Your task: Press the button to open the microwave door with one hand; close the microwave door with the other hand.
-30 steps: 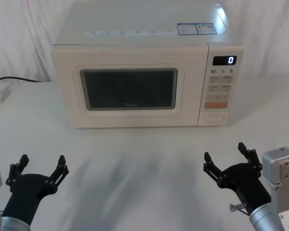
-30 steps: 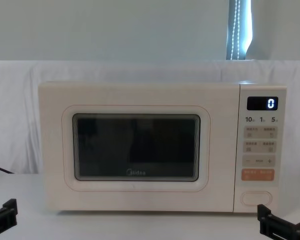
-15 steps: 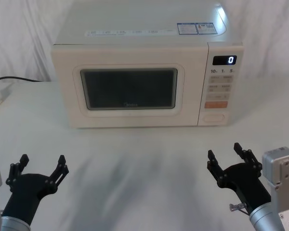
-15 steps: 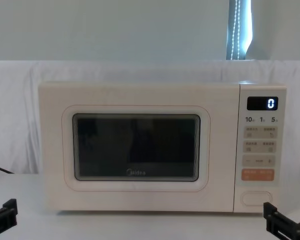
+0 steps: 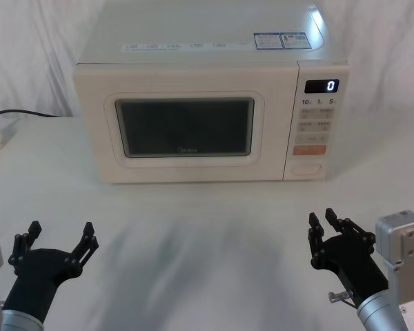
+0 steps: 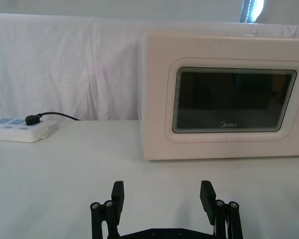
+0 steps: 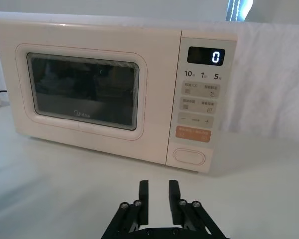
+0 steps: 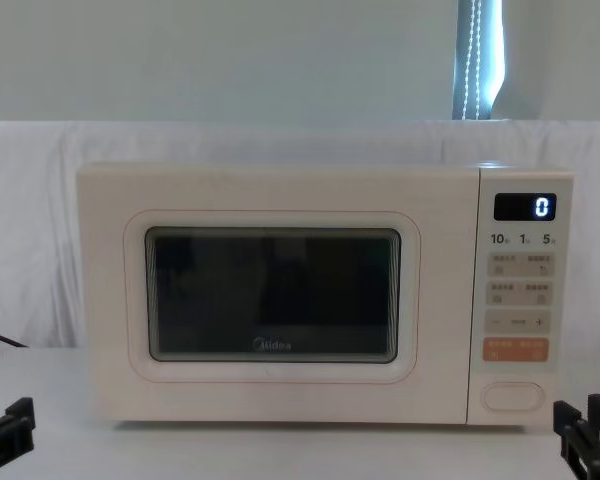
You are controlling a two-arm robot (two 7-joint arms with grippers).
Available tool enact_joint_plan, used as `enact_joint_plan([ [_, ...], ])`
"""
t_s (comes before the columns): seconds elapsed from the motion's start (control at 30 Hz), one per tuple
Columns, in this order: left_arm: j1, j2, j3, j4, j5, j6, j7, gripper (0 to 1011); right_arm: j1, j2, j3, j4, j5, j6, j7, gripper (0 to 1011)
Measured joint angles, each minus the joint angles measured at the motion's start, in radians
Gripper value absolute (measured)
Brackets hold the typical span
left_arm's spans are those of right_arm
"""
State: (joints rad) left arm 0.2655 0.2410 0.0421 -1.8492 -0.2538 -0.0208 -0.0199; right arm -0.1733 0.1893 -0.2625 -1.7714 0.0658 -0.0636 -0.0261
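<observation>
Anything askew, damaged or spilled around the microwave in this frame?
Nothing stands out. The microwave door sits shut and flush, the display reads 0, and the button looks intact. The right gripper is narrowed in front of the panel; the left gripper waits open near the table's front edge.

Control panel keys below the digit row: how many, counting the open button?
7. Four small cream keys in a two-by-two block, one wide minus/plus key, the orange key, then the button lowest.
</observation>
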Motion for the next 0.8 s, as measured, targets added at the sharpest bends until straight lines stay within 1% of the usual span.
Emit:
enact_joint_plan([
  [0.03, 0.0, 0.0, 0.0, 0.0, 0.0, 0.0, 0.0, 1001, 0.0, 0.0, 0.0, 0.0, 0.0, 0.0, 0.0, 286],
  [0.07, 0.0, 0.0, 0.0, 0.0, 0.0, 0.0, 0.0, 1001, 0.0, 0.0, 0.0, 0.0, 0.0, 0.0, 0.0, 230],
  [0.2, 0.0, 0.0, 0.0, 0.0, 0.0, 0.0, 0.0, 1001, 0.0, 0.0, 0.0, 0.0, 0.0, 0.0, 0.0, 136],
  [0.23, 0.0, 0.0, 0.0, 0.0, 0.0, 0.0, 0.0, 1001, 0.0, 0.0, 0.0, 0.0, 0.0, 0.0, 0.0, 85],
  [0.33, 0.0, 0.0, 0.0, 0.0, 0.0, 0.0, 0.0, 1001, 0.0, 0.0, 0.0, 0.0, 0.0, 0.0, 0.0, 8],
  [0.8, 0.0, 0.0, 0.0, 0.0, 0.0, 0.0, 0.0, 1001, 0.001, -0.003, 0.003, 0.001, 0.0, 0.0, 0.004, 0],
])
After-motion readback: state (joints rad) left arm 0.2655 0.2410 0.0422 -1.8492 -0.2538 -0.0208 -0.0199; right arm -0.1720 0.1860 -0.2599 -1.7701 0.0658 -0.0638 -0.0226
